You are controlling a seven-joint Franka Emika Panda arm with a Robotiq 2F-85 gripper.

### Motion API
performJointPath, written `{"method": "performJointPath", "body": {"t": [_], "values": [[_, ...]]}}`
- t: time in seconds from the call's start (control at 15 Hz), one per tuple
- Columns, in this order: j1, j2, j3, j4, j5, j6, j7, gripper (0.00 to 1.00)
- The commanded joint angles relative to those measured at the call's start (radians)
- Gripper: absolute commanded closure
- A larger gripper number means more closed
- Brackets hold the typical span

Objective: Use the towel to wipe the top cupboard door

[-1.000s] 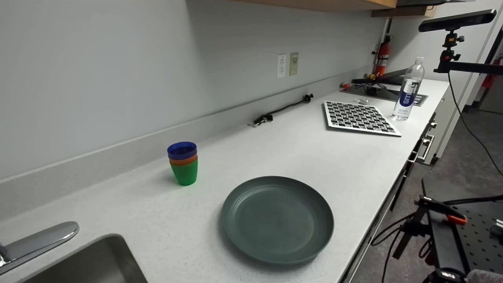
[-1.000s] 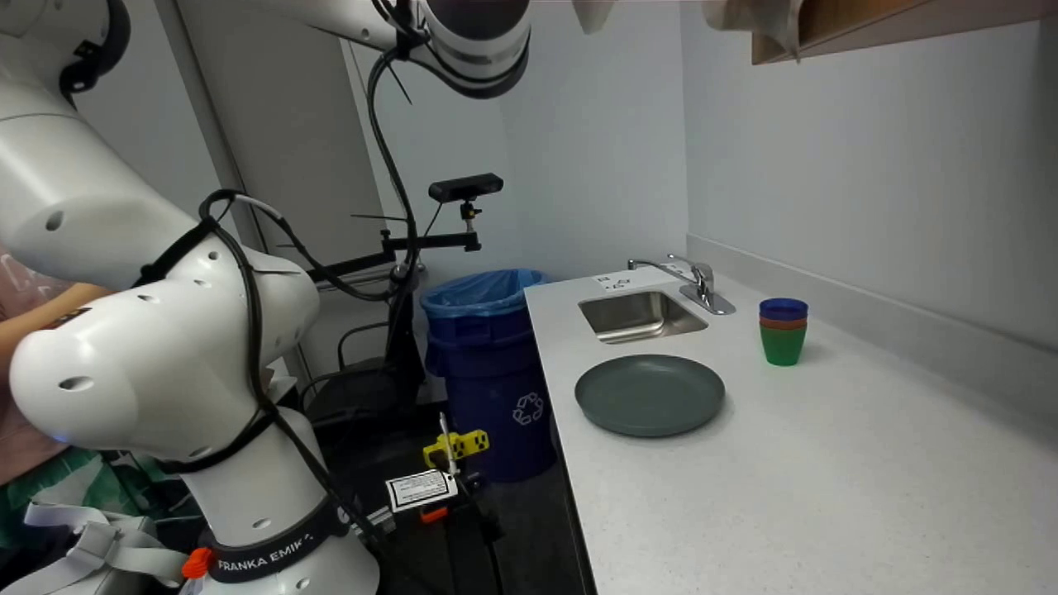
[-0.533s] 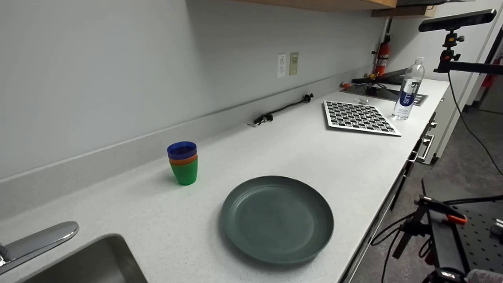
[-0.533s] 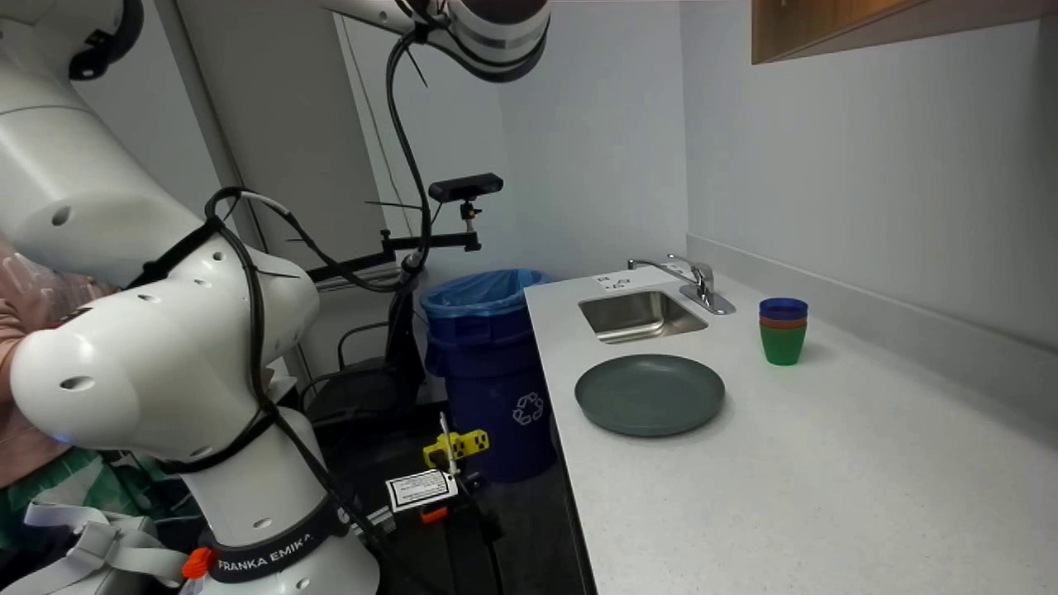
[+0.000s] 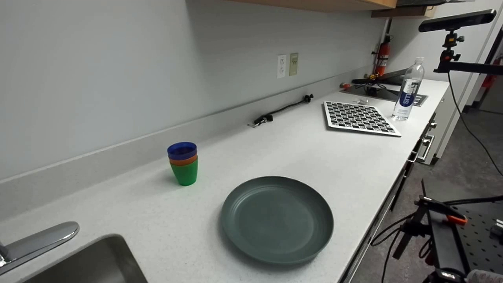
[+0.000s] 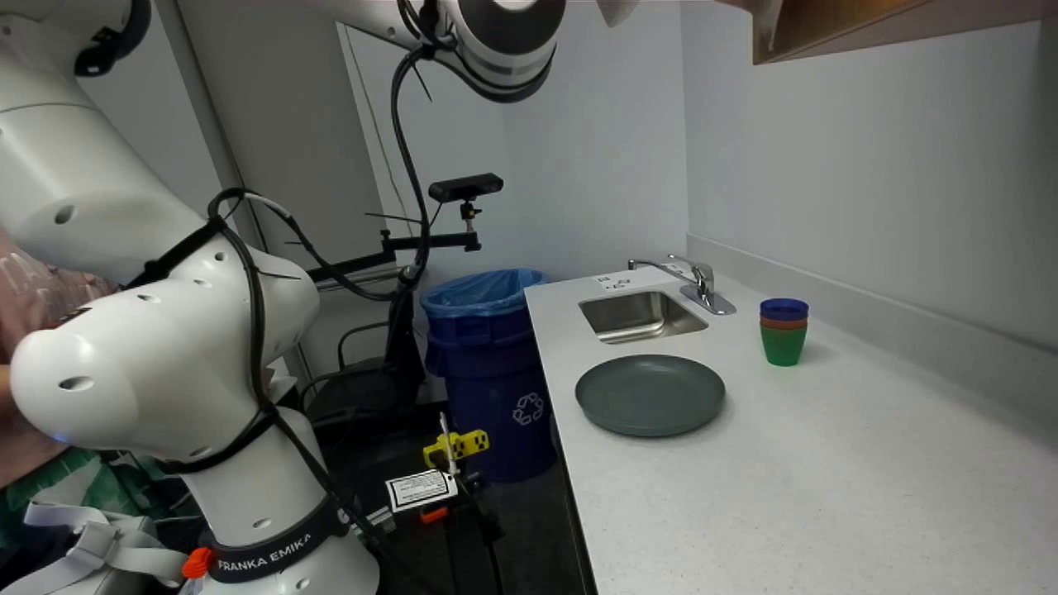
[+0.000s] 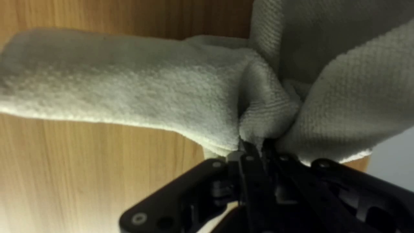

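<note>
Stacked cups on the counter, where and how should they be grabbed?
Probably the green bottom cup, pinched across its sides, coming level from the plate side: the stack stands upright, the wall is opposite, and that cup bears the rest.

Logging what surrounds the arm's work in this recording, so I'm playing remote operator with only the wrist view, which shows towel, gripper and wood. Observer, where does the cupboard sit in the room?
Observer: The wooden cupboard hangs above the counter, as both exterior views show.
Operator: Is anything on that counter?
Observer: Yes, a dark green plate lies near the sink.
Operator: Anything else close to the plate?
Observer: Stacked cups stand upright, nearer the wall than the plate is.
</note>
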Motion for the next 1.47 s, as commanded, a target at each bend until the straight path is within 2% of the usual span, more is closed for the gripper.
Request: {"method": "performJointPath", "body": {"t": [0.0, 0.27, 0.6, 0.73, 1.0, 1.4], "values": [[-0.034, 0.068, 0.003, -0.047, 0.005, -0.052, -0.017, 0.98], [-0.089, 0.081, 0.025, -0.137, 0.018, -0.066, -0.042, 0.98], [-0.177, 0.093, 0.076, -0.177, 0.019, -0.212, -0.046, 0.98], [-0.175, 0.095, 0.073, -0.168, 0.005, -0.262, -0.03, 0.98], [-0.085, 0.053, 0.012, -0.154, -0.015, -0.275, -0.01, 0.98], [0.123, -0.063, -0.126, -0.158, -0.023, -0.15, 0.003, 0.98]]}}
